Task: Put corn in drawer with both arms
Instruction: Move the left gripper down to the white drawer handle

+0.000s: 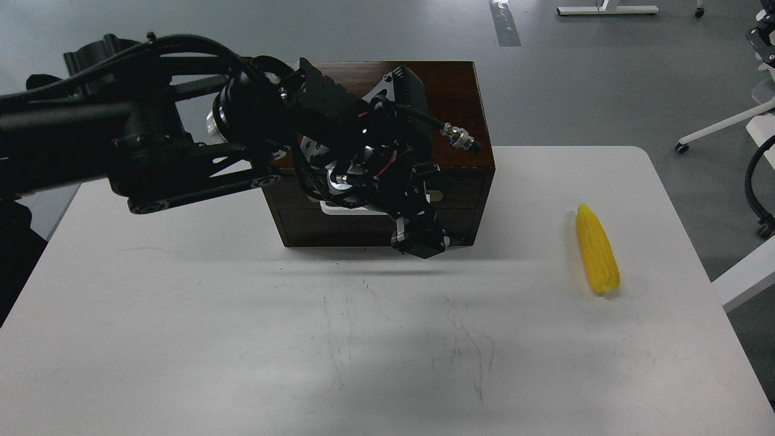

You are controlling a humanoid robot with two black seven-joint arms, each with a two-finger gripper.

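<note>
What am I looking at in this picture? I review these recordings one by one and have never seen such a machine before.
This single picture is taken from the robot's own head, looking forward and down at a white table. The black jointed thing coming in from the left is the robot's left arm; at its far end sits its two-fingered pincer, in front of a boxy dark-brown wooden cabinet. The arm hides most of the cabinet's dark wooden drawer front and its white bar handle. The drawer looks closed. The pincer is dark and seen end-on, so I cannot tell whether it is open or gripping anything. The right arm is not in the picture. To the right, apart from the cabinet, a bright yellow tapered plastic-looking corn cob lies on the table, held by nothing.
</note>
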